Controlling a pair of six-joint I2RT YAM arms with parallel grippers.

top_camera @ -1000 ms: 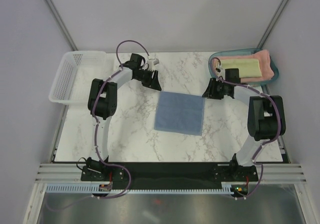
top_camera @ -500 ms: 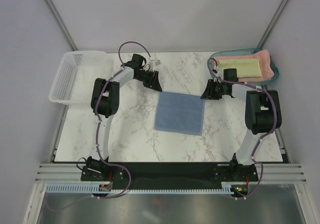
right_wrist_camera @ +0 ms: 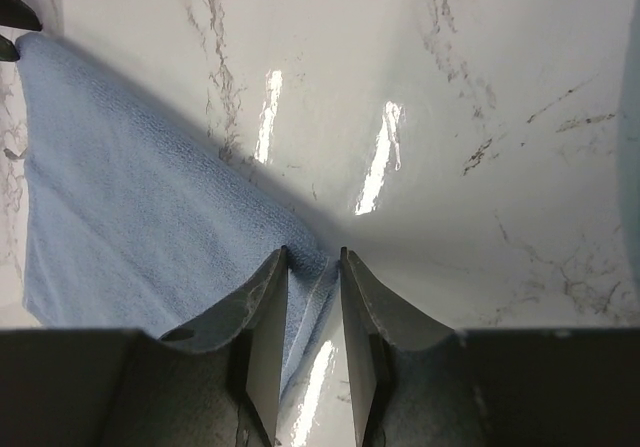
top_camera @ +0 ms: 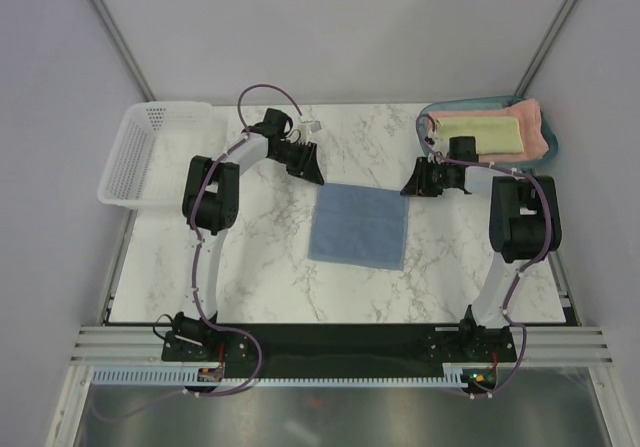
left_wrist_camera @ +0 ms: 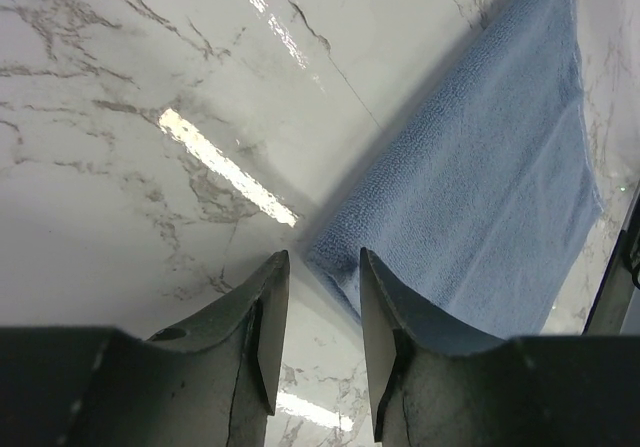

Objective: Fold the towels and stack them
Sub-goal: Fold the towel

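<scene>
Blue towel point(top_camera: 358, 225) nubby terry; table point(top_camera: 260, 257) glossy marble.

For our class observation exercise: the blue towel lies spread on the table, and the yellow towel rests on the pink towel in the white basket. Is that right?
Not quite: the yellow towel rests on the pink towel in the teal tray at the far right, not the white basket. The top external view shows it.
</scene>
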